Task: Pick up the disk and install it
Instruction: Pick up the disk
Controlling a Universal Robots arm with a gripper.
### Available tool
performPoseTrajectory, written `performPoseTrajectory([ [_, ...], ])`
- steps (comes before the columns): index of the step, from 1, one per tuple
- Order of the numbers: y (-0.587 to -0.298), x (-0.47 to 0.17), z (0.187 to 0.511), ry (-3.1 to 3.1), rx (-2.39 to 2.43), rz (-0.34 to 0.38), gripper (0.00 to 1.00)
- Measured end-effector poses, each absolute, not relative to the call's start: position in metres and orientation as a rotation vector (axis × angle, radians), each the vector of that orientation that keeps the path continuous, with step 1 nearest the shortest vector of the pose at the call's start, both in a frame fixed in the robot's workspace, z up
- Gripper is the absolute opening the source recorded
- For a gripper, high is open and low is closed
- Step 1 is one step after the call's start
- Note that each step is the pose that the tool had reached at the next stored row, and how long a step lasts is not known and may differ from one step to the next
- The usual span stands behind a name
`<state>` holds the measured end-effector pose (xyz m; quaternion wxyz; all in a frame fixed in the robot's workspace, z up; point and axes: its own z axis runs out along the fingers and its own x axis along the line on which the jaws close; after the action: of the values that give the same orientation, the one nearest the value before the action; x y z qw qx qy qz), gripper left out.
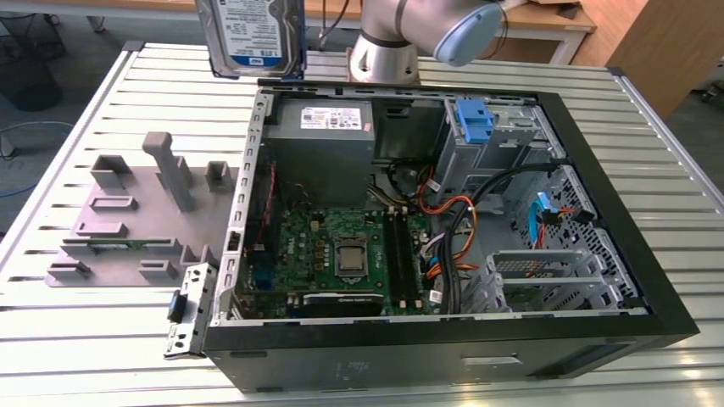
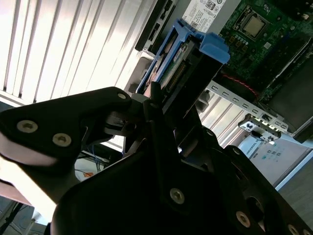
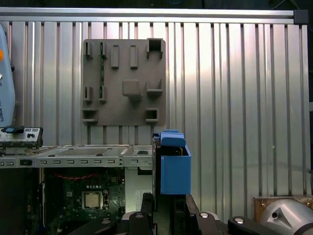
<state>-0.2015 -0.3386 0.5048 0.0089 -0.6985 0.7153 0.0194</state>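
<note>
— One disk, high in the air at the far end of the exterior view's left, label face toward the camera. Hangs above the far-left corner of the open computer case, well clear of the table.

— Handling?

— Stiff, metal-bodied, likely weighty for its size and touchy about knocks. Smooth on the faces, so probably slippery there. Better gripped where the blue rails give purchase, away from the connector end.

— And in the second wrist view?

— Gripper clamped on the disk, black fingers either side of it. Sticks straight out beyond the fingertips, blue tab end farthest from the wrist, with the case's power supply and motherboard beyond. Cannot tell whether the pads bear on rails or bare metal.

— First wrist view?

— Same hold: disk end-on, rising from between the closed fingers of the gripper. Sits just beside the case wall, outside it, with the grey fixture plate farther off on the slatted table.
</note>
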Motion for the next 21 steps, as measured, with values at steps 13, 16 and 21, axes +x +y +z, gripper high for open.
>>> performPoseTrajectory([
  [13,-0.338,-0.182,0.505,2.235,-2.182,0.061,0.35],
  [16,-0.338,-0.178,0.505,2.235,-2.182,0.061,0.35],
  [21,-0.338,-0.171,0.505,2.235,-2.182,0.061,0.35],
])
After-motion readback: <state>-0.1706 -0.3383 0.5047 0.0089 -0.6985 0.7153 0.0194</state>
